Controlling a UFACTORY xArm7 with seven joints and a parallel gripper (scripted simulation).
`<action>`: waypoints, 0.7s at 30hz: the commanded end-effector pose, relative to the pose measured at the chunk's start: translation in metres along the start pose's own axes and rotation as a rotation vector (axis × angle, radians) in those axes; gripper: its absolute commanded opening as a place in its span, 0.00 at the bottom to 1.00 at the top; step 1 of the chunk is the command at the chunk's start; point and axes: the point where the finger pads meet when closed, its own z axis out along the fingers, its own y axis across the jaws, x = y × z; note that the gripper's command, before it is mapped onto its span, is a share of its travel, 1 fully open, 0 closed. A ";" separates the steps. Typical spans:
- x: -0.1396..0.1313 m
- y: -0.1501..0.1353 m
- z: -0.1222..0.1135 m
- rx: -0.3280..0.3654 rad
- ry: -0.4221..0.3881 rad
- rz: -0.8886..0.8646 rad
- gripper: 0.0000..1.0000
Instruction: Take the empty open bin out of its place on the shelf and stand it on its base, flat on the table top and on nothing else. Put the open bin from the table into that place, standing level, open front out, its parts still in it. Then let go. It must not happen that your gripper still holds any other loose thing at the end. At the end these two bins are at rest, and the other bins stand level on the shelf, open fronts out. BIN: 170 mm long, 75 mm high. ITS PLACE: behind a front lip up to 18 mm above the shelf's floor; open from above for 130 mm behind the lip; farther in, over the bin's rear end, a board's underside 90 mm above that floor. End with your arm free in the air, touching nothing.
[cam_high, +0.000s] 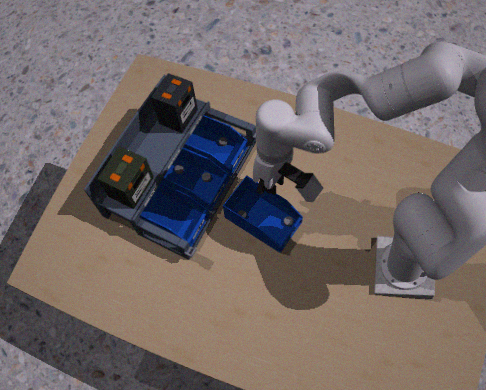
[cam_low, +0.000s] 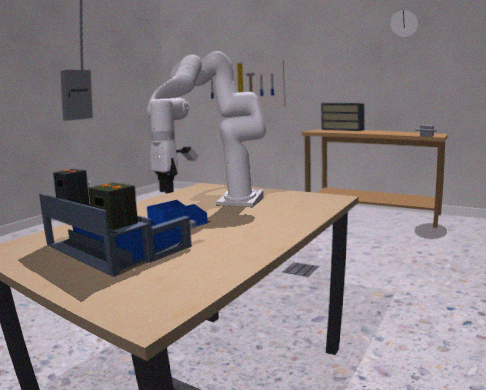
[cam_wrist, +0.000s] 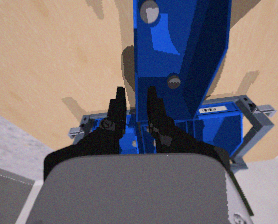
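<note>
A blue open bin (cam_high: 262, 212) with two grey parts in it stands on the table top beside the shelf; it also shows in the wrist view (cam_wrist: 175, 55) and in the exterior view (cam_low: 175, 211). The grey shelf (cam_high: 165, 160) holds three blue bins. The near one (cam_high: 172, 210) is empty, the middle one (cam_high: 195, 175) and the far one (cam_high: 217, 140) hold parts. My gripper (cam_high: 265, 186) hangs over the far long side wall of the table bin, clearly above it in the exterior view (cam_low: 166, 184). Its fingers stand a little apart with nothing between them.
Two dark boxes with orange marks (cam_high: 173, 101) (cam_high: 125, 177) stand on the shelf's upper board behind the bins. The arm's base (cam_high: 402, 275) is bolted to the table at the right. The shelf's front frame (cam_wrist: 250, 120) shows in the wrist view.
</note>
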 end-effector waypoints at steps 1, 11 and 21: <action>-0.002 0.000 0.009 0.000 -0.003 0.000 0.26; -0.002 0.000 0.019 0.000 -0.003 0.000 0.26; -0.002 0.000 0.022 0.000 -0.003 0.000 0.26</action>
